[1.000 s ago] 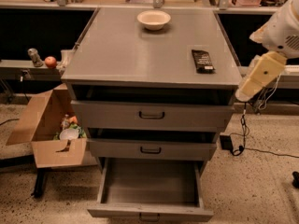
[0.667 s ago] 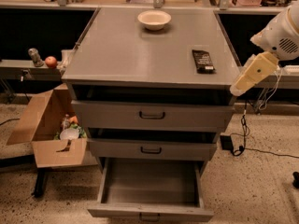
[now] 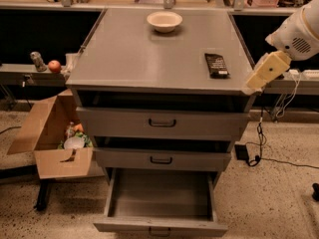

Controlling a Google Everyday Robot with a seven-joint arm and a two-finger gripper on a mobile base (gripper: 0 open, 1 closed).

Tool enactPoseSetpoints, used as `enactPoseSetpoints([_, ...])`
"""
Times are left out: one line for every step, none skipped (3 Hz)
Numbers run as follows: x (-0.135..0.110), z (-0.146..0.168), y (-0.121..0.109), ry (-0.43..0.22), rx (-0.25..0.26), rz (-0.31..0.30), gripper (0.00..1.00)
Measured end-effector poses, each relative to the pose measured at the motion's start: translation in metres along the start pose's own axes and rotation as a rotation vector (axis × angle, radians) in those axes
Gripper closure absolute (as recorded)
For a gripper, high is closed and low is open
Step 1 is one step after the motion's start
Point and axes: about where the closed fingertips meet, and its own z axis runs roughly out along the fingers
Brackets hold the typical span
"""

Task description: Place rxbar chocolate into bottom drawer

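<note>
- The gripper (image 3: 254,81) has drifted left over the last second; we now see it at the right front corner of the cabinet top (image 3: 139,54), its tip at the edge.
- Whether it is released or clenched we cannot tell; it carries nothing that we can see.
- The rxbar chocolate (image 3: 216,64) has not moved: it lies flat on the cabinet top, towards the right side, near the gripper but apart from it.
- The bottom drawer (image 3: 159,195) is as it was, pulled well out with its tray bare, while the two upper drawers sit nearly shut above it.
- The cream bowl (image 3: 164,20) stays at the back of the top, well apart from the bar, so it does not crowd the approach.
- We judge that the arm is closing in for the pick: the gap to the bar is shrinking, but the grasp is not yet made.
- The placing itself is all still ahead; the open drawer means no pulling should be needed first.
</note>
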Motion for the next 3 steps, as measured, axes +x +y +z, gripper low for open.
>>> enactPoseSetpoints([-0.01,0.022,-0.026,-0.033,-0.005,0.023,0.0])
enactPoseSetpoints([-0.02,0.055,-0.056,-0.061,-0.021,0.075,0.0])
enactPoseSetpoints([-0.026,0.09,-0.077,-0.079,-0.028,0.134,0.0])
